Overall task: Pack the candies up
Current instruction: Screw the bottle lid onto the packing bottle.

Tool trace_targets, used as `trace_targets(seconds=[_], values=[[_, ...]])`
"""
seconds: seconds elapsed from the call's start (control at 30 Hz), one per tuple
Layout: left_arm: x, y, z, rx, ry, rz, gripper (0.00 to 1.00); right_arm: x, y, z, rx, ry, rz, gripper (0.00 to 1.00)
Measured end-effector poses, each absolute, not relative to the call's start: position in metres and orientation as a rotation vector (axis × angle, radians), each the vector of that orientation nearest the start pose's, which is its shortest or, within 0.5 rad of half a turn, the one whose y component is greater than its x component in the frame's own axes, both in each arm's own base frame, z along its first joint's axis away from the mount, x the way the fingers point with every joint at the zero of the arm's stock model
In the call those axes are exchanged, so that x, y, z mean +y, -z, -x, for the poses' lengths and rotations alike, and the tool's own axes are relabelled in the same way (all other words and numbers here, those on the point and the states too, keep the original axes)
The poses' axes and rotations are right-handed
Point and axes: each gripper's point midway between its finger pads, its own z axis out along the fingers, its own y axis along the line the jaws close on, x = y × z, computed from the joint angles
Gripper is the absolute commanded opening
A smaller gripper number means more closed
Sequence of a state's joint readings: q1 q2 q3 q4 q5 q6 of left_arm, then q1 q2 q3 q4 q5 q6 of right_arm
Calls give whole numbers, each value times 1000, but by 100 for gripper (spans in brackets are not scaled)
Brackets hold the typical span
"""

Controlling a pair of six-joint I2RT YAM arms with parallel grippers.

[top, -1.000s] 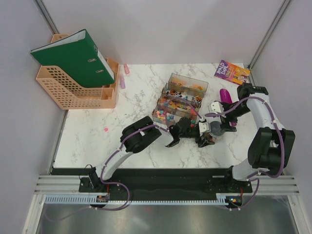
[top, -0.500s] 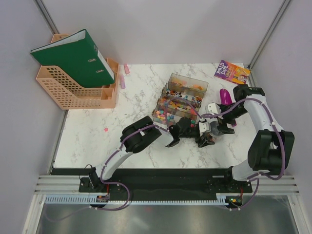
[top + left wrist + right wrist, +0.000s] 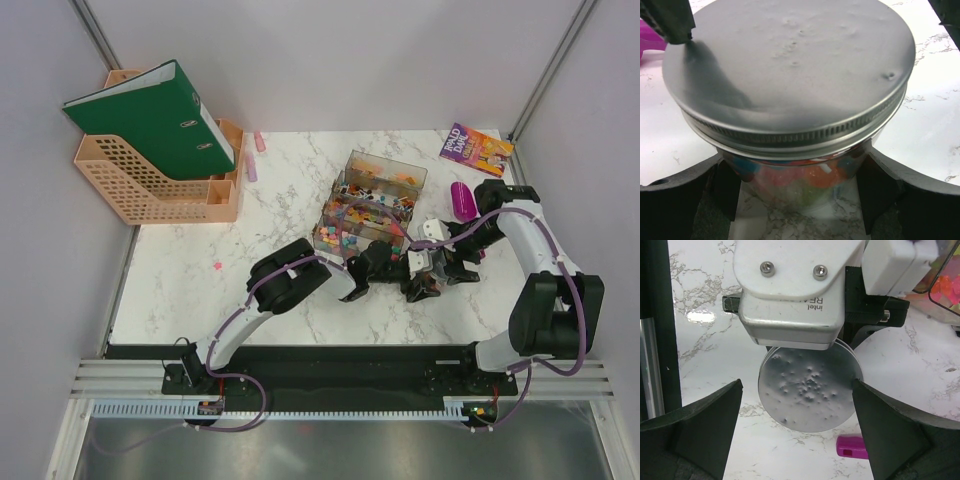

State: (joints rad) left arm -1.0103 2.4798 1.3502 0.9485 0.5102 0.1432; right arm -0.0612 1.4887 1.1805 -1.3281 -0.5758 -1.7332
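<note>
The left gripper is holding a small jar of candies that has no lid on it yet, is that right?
Not quite. The jar does have a lid on it, a silver metal one, as the left wrist view shows. The rest stands: the left gripper is closed around the jar, and the candies show through the glass.

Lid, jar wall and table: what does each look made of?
Lid: likely metal, matte silver, with a ridged rim band and small dents.
Jar: clear, glass or hard plastic, not told apart here; candies show through its wall.
Table: white with grey veins and glare spots, so polished marble or a marble-look laminate.
</note>
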Motion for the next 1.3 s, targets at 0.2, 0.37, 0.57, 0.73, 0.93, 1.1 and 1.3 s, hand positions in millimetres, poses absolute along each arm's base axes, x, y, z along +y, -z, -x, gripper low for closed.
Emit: trace_targets(seconds=[0.2,0.37,0.57,0.73,0.93,1.1,1.3], values=[[-556,2,-254,1305,1064,-1319,2,47,-115,-248,1797,-569,1975,98],[-556,2,-254,1303,1064,-1320,2,48,-114,-252,1782,-573,1981,98],[-556,2,-254,1302,1062,-1321,2,46,-105,-254,1800,-592,1991,98],[-556,2,-254,1301,1062,-1321,2,45,-103,-255,1808,-594,1998,97],[-556,2,-254,1299,1062,-1322,2,44,-102,-255,1828,-594,1981,67],[-556,3,-254,1308,1065,-1320,2,45,-100,-255,1889,-610,1906,52],[-556,3,-254,1313,1068,-1319,2,42,-98,-254,2002,-674,1605,50]])
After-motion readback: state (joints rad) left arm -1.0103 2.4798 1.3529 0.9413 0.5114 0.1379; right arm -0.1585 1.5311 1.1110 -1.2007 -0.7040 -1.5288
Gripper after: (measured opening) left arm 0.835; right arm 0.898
